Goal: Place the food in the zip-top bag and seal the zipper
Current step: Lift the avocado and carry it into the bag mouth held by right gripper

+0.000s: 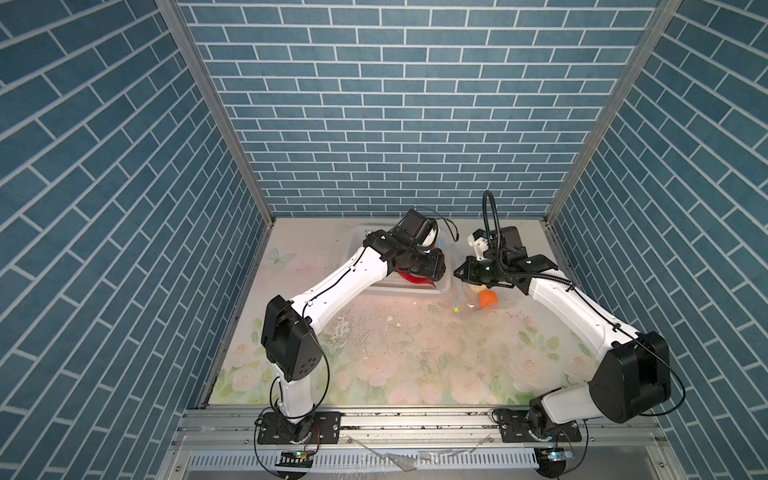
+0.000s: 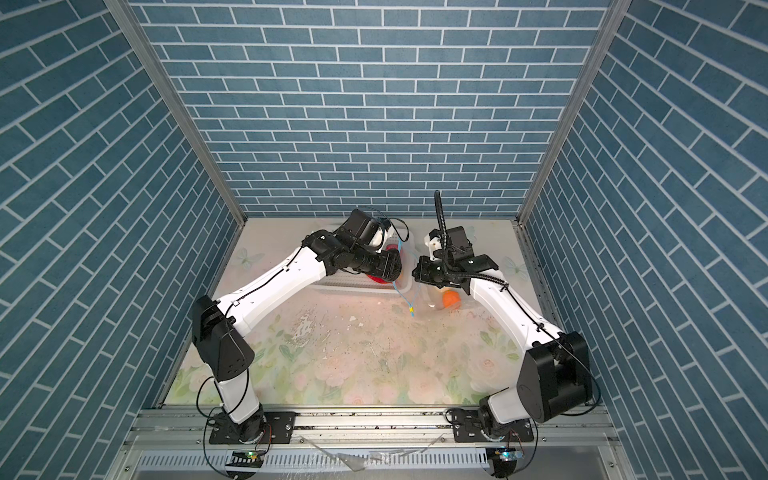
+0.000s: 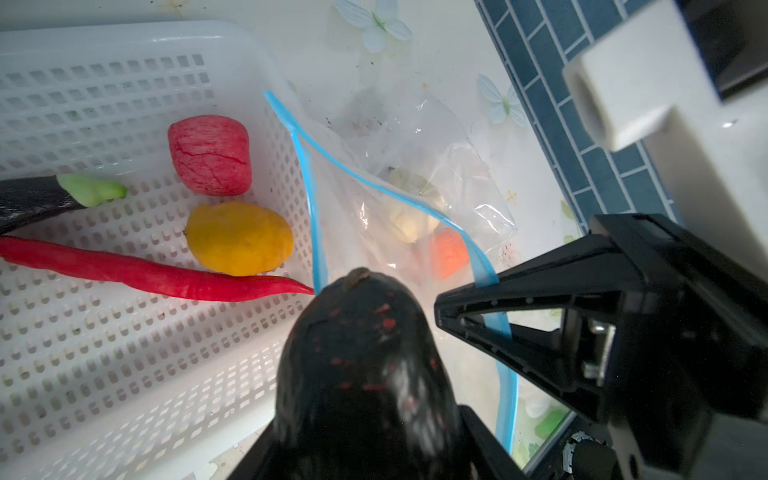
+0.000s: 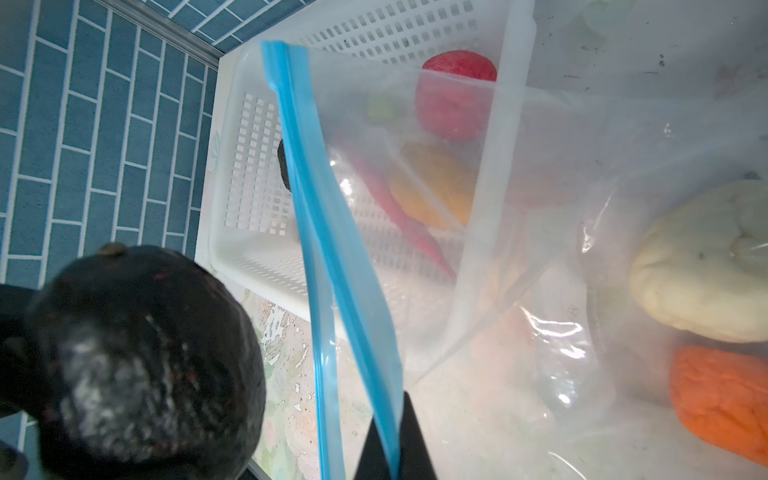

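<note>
Nearest the arm bases the floral counter (image 1: 395,361) carries nothing of the task. Moving up the counter, the small yellow tab (image 1: 456,308) marks the low end of the zipper (image 3: 309,199). The zip-top bag (image 4: 540,166) lies just right of centre, its mouth facing the basket. Two pieces are already inside: an orange piece (image 1: 488,298) and a cream piece (image 4: 698,266). Right above the bag, the right end effector (image 1: 460,272) is pinched tight on the blue zipper lip, lifting it so the mouth gapes. Facing it, the left end effector (image 1: 434,266) is roughly half open, clamped around a black lump (image 3: 361,365), which hangs just beside the opening between the two blue lips and is not yet inside. So the step in hand looks like loading, with this piece about to go in. The next move calls for carrying the lump past the lower lip and well into the mouth before letting go, while the right side keeps the lip up. Beyond them, in the white basket (image 3: 124,353), a pink piece (image 3: 210,156), a yellow-orange piece (image 3: 239,237), a red chilli (image 3: 145,272) and a dark piece with a green stem (image 3: 29,203) wait their turn. Sealing is a good way off.
</note>
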Action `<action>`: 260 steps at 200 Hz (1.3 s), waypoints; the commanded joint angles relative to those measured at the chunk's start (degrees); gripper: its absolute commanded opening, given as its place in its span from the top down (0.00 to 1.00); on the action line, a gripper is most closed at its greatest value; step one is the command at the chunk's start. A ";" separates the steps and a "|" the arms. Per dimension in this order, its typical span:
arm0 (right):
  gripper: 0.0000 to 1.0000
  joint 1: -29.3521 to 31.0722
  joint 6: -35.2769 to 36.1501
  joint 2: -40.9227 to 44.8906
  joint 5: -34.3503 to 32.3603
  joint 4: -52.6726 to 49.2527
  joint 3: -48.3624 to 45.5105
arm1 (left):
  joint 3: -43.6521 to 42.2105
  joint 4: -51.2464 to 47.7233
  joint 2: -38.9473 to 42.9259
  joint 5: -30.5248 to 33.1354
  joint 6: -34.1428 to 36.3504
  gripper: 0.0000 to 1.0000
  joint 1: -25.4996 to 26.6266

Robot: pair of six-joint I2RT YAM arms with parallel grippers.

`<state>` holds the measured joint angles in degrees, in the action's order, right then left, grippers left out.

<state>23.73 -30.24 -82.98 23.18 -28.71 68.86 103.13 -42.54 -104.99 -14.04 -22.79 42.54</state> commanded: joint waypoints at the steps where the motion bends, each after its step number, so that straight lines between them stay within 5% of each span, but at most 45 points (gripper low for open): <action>1: 1.00 -0.11 -1.40 0.48 -0.42 -1.22 3.80 | -0.41 3.23 -0.84 -1.92 -0.76 0.51 0.24; 260: 1.00 0.05 -1.93 1.33 -0.06 -0.82 3.82 | -1.51 3.50 -6.32 -0.11 -0.71 0.49 0.90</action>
<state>23.73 -31.24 -82.96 23.20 -28.91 68.97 102.06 -38.74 -110.13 -14.85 -23.77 43.16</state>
